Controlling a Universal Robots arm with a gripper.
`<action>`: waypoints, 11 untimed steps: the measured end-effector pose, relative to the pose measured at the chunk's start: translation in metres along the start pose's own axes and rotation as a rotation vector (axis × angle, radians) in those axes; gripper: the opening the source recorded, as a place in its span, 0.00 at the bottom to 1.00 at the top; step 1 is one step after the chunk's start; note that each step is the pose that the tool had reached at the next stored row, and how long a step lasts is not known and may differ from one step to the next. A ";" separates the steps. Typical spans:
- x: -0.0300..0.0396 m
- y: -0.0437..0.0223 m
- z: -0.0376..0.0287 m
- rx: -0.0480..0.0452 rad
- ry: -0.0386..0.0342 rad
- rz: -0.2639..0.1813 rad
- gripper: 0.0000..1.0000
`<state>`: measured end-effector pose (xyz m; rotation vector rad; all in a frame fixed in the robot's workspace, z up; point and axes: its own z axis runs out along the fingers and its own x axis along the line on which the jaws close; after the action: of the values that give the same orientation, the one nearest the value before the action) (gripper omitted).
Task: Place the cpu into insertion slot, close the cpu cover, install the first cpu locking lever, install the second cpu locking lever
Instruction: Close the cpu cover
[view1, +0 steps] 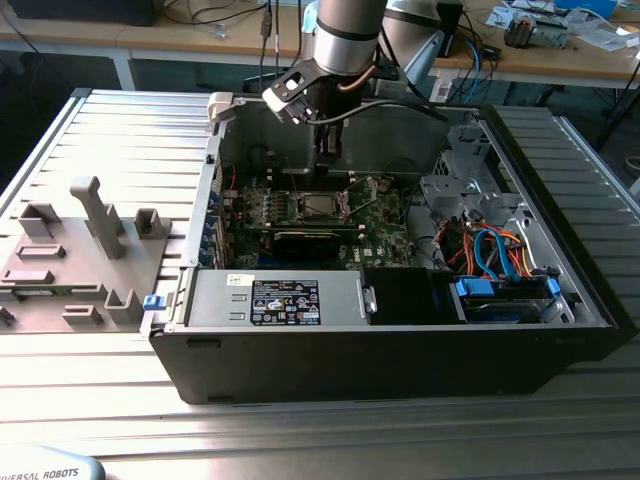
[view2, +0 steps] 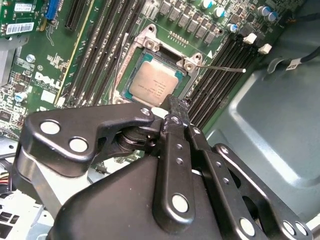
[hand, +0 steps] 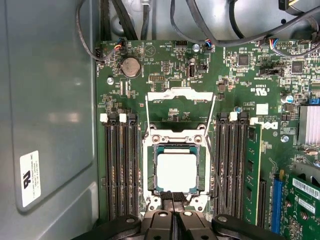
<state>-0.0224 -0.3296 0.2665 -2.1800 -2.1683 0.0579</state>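
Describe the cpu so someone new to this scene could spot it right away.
Find the green motherboard inside the open case. At its middle, between black memory slots, lies the cpu: the one flat pale silver square, framed by a metal-rimmed socket.

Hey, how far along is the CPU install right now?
Done: the cpu sits in the insertion slot. In hand: nothing gripped; the end effector, fingers shut, hovers well above the cpu. Left: the cpu cover lies flipped open beside the slot, and a thin locking lever sticks out unlatched.
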 end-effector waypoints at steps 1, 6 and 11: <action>0.0000 0.0014 -0.0001 0.0000 0.0000 0.000 0.11; 0.0001 0.0032 -0.0002 0.0000 -0.0007 0.000 0.11; 0.0001 0.0063 -0.0004 0.0000 -0.0009 0.000 0.11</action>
<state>-0.0162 -0.3295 0.2664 -2.1804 -2.1687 0.0589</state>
